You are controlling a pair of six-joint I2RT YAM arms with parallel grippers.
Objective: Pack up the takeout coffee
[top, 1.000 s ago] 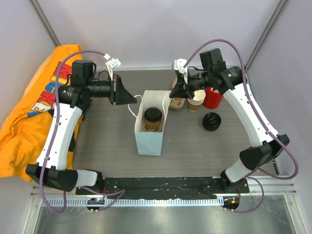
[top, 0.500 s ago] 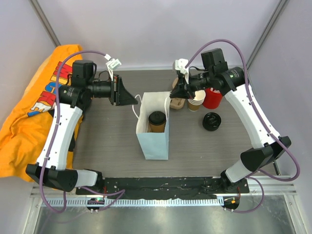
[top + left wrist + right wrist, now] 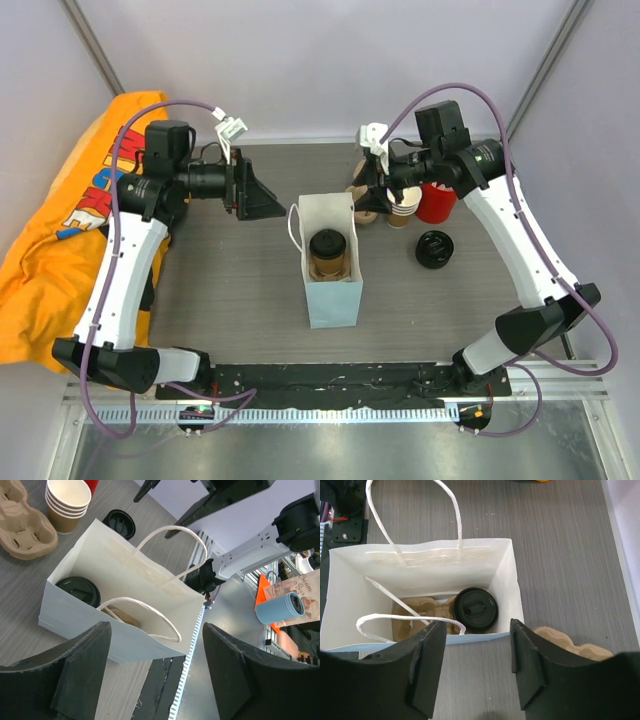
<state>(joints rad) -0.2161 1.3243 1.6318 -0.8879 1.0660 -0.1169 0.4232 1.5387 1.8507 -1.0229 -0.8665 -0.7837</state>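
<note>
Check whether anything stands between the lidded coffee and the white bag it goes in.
Nothing visible does. The lidded coffee already sits inside the white bag, next to a brown carrier at the bottom.

White bag (image 3: 333, 290) centre; orange cloth (image 3: 60, 230) 9 o'clock; cup stack (image 3: 403, 205), red cup (image 3: 437, 203), cardboard carrier (image 3: 366, 207) 1 o'clock; black lid (image 3: 435, 249) 3 o'clock.

Item count, referenced to the white paper bag (image 3: 333, 298), quantity one.
- Inside it: one lidded takeout coffee (image 3: 328, 245); one pulp cup carrier (image 3: 442, 604).
- Behind it: one second carrier (image 3: 22, 525); one stack of lidless cups (image 3: 67, 505); one red cup (image 3: 437, 203).
- Right of it: one loose black lid (image 3: 434, 248).
- Left of it: one orange cloth (image 3: 60, 240).
</note>
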